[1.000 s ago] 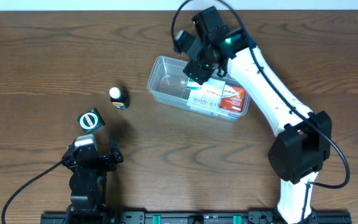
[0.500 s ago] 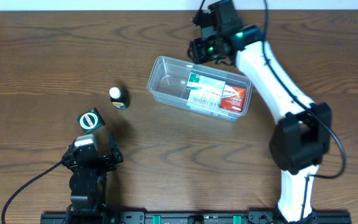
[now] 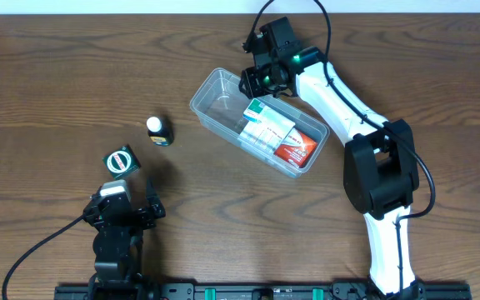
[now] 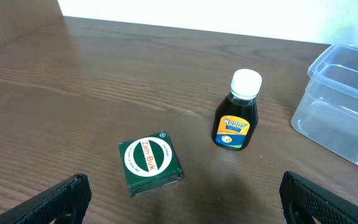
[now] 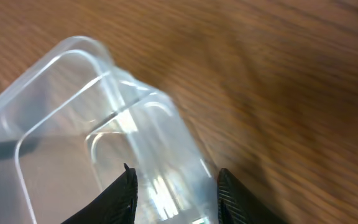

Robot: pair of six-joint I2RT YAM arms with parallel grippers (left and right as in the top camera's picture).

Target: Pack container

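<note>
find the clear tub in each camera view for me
Overhead: tub sits upper centre.
Left wrist: tub at the right edge, cut off.
Right wrist: tub fills the lower left, close up.
Shared landmark: small dark bottle, left of the tub in overhead and left wrist.

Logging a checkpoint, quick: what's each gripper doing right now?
Left gripper: open, holding nothing.
Right gripper: fingers either side of the tub corner wall; cannot tell if clamped.
</note>
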